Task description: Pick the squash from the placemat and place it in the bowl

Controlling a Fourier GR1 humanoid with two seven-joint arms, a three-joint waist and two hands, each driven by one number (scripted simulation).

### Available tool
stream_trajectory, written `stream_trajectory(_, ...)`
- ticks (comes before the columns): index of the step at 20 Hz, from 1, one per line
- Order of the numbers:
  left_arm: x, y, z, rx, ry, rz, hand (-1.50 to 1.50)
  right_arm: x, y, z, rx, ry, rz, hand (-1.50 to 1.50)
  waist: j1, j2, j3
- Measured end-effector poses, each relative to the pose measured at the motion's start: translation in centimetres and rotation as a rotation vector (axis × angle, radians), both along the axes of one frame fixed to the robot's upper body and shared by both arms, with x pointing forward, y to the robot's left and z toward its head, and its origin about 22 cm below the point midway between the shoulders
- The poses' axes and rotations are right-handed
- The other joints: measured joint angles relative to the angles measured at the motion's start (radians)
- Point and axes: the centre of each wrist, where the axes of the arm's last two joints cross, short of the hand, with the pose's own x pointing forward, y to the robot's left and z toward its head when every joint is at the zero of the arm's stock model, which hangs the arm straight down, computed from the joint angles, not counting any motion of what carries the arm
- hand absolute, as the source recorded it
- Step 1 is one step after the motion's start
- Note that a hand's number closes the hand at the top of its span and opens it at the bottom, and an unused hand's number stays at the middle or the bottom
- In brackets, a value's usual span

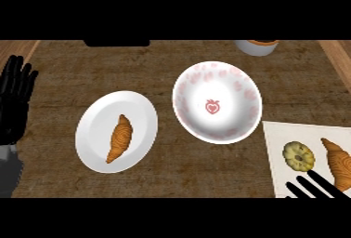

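the squash (299,155), a small round yellowish thing with a ribbed top, lay on the pale placemat (280,139) at the near right, well apart from the bowl (217,102). beside it on its right, on the same mat, lay a croissant (336,161), close enough that any hand coming down would need to keep to the squash's left side. the right hand (316,186) came in from the near edge just short of the squash, its fingers (321,180) straight and spread, holding nothing; judging by that aim, it was set for a reach and the pick was not yet done. the bowl, white with pink marks and a red strawberry at its middle, sat left of and farther than the mat, open side up, a short carry away. a white plate (96,139) to the left bore a second croissant (120,138), which had no part in the task. the left hand (15,95) rested at the far left edge, fingers straight and up, out of the way.

much was cut off: the right hand's palm and thumb lay below the view's edge, the mat's right side and part of its croissant ran past the frame, and at the far edge a cup (257,47) and a dark object (116,42) showed only as slivers, too little to name the latter
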Motion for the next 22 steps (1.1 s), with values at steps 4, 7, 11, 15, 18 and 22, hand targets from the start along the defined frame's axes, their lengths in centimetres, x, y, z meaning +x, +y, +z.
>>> stream_trajectory(4, 0.1, -0.7, -0.3, -0.001, -0.004, -0.011, 0.0, 1.1, -0.2, -1.3, -0.008, 0.004, -0.031, -1.5, 0.009, 0.002, 0.0)
stream_trajectory(7, 0.0, -0.3, -0.2, 0.0, -0.005, -0.012, 0.0, 1.5, -0.5, -2.3, -0.012, 0.005, -0.049, -1.5, 0.009, 0.002, 0.0)
stream_trajectory(11, 0.6, -0.2, 0.0, 0.001, -0.007, -0.018, 0.0, 3.4, -0.7, -3.8, -0.012, -0.01, -0.068, -1.5, 0.013, 0.003, 0.0)
stream_trajectory(15, 1.0, 0.1, 0.0, 0.001, -0.004, -0.011, 0.0, 4.9, -2.1, -4.3, -0.017, -0.014, -0.076, -1.5, 0.011, 0.003, 0.0)
stream_trajectory(18, 0.7, -0.4, -0.3, -0.001, -0.002, -0.018, 0.0, 5.9, -2.2, -5.2, -0.006, -0.002, -0.067, -1.5, 0.013, 0.003, 0.0)
stream_trajectory(22, 1.1, -0.9, -0.2, 0.001, 0.0, -0.019, 0.0, 7.0, -2.3, -5.8, 0.004, 0.017, -0.04, -1.5, 0.013, 0.003, 0.0)
